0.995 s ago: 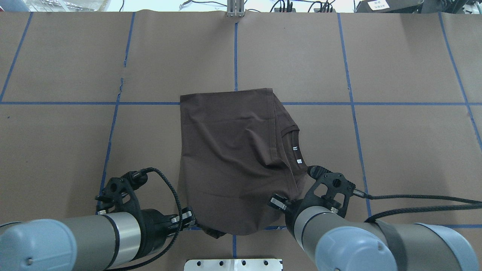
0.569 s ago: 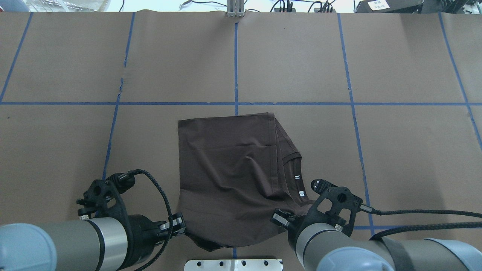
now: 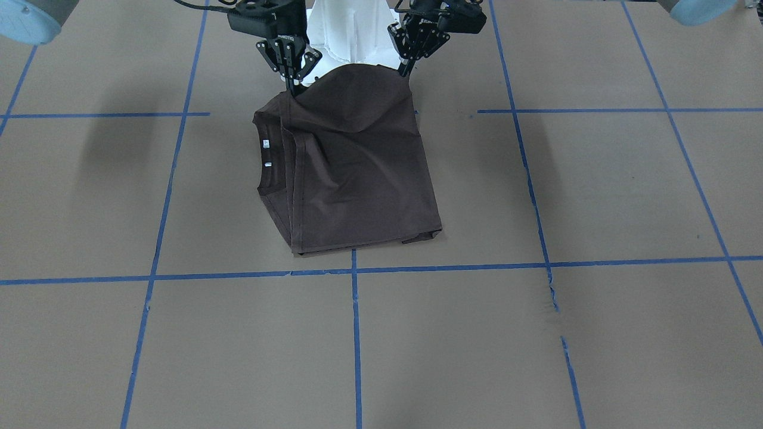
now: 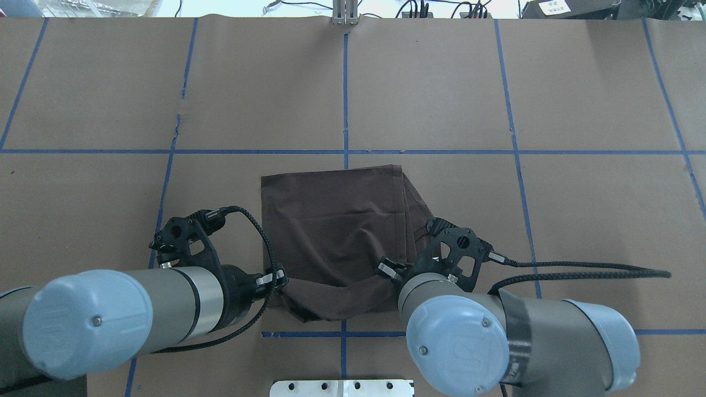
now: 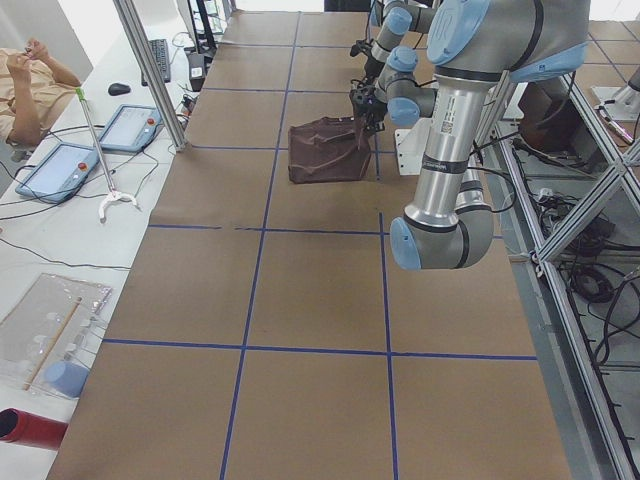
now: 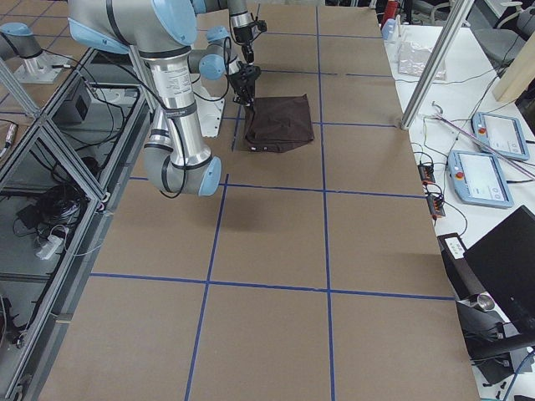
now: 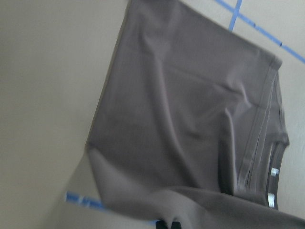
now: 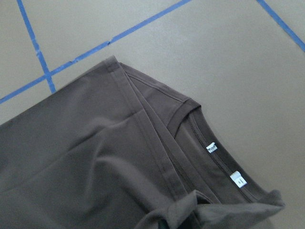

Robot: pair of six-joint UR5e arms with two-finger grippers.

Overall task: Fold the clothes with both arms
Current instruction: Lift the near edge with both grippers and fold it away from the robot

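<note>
Both the left gripper (image 4: 277,277) and right gripper (image 4: 388,269) are clamping corners of the folded brown shirt (image 4: 336,220), holding that edge raised and sagging between them. The rest is lying flat, stretching lengthwise away from them, its collar (image 8: 223,162) facing outward beside the right gripper.

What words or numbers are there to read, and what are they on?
Nothing reads clearly.
White tags in the T-shirt collar: print too small.
Pale lettering on the right gripper: too small.
White label beyond the table: blurred.
</note>
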